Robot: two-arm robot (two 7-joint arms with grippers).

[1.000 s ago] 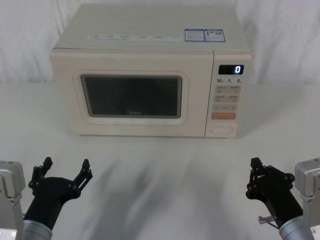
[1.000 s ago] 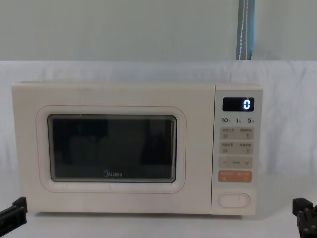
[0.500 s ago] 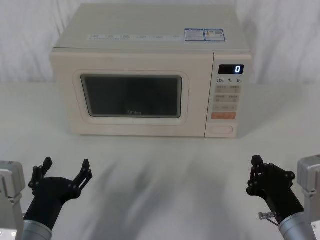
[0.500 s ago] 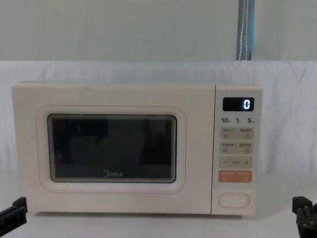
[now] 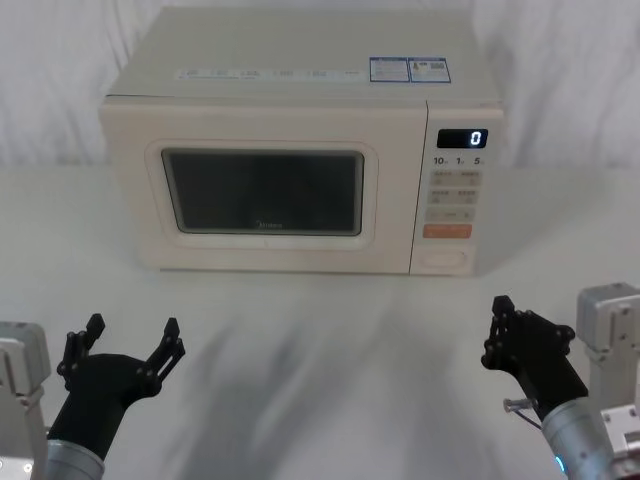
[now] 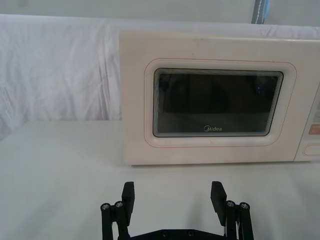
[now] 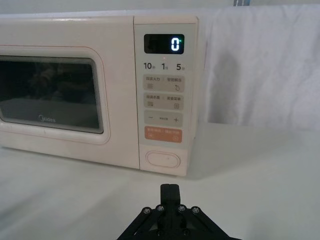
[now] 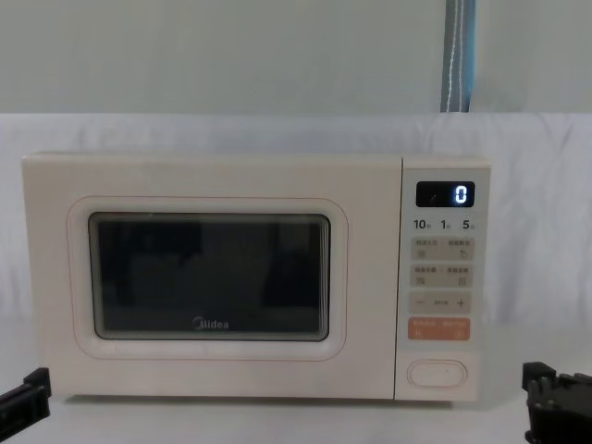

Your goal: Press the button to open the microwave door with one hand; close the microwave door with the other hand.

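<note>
A staged test room rather than a kitchen: a plain white cloth (image 5: 320, 340) drapes table and backdrop alike, bare grey wall (image 8: 222, 55) above, one cream boxy microwave (image 5: 300, 150) alone.

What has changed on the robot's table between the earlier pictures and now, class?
The right tool, shut, has shifted slightly leftward and forward toward the microwave's button, touching nothing. The left tool stays open and parked low on the left; the microwave door stays closed.

A small grey "Midea" logo (image 6: 213, 129) sits under the dark glass window of the broad cream microwave door (image 6: 220, 150), while the black digital display (image 7: 164, 44) reads "0" above "10", "1", "5".
</note>
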